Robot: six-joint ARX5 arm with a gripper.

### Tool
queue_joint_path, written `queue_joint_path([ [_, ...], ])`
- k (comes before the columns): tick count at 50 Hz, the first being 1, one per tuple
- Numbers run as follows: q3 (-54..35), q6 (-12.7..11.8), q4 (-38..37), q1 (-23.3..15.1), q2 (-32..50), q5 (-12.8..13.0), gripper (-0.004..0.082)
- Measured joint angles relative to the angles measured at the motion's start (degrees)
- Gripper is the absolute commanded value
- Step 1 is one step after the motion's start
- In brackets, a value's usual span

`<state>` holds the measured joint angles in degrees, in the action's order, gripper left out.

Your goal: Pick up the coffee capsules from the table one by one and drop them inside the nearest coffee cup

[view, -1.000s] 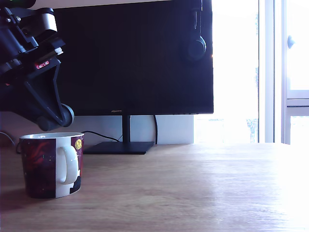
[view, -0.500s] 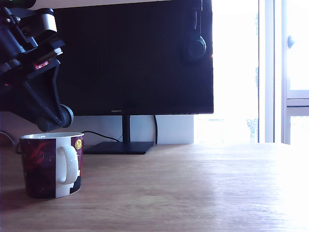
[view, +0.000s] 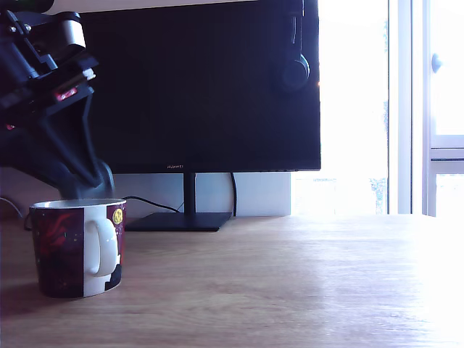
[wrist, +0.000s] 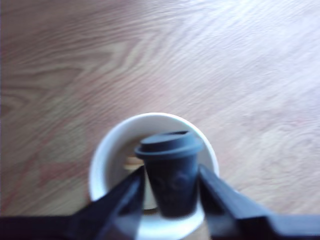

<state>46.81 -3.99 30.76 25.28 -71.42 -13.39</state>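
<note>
A dark grey coffee capsule, tapered with a flanged rim, was between the two dark fingers of the gripper, which were opening to let it go. It was directly above the open mouth of the coffee mug, whose white rim ringed it in the wrist view. Inside the mug, a small tan shape showed beside the capsule, too blurred to identify.

In the exterior view, the maroon mug with its white handle and small yellow emblem stood on the wooden desk top. The black gripper hung just over the mug's rim, blurred. Behind the mug, a large dark monitor stood on a thin stand and flat base, with a black cable trailing from that base toward the mug. Headphones hung at the monitor's upper corner farthest from the mug. Beyond the monitor, far from the mug, a bright window glared white.
</note>
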Motion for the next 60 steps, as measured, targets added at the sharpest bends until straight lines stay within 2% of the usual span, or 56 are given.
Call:
queue_joint_path([
  [16,0.0,0.0,-1.8,0.1,0.0,0.0,0.0756],
  [22,0.0,0.3,-1.9,0.1,0.0,0.0,0.0671],
  [26,0.0,1.3,-2.0,0.1,0.0,0.0,0.0532],
  [29,0.0,1.6,-2.0,0.1,0.0,0.0,0.0382],
  [33,0.0,2.8,-2.0,0.1,0.1,0.0,0.0118],
  [36,0.0,3.4,-2.3,0.1,0.1,0.0,-0.0025],
  [37,0.0,4.5,-2.5,0.1,0.2,0.0,-0.0027],
  [46,0.0,6.6,-7.0,0.1,0.8,0.0,-0.0016],
  [60,-1.6,7.2,-19.1,0.1,8.1,0.7,-0.0016],
])
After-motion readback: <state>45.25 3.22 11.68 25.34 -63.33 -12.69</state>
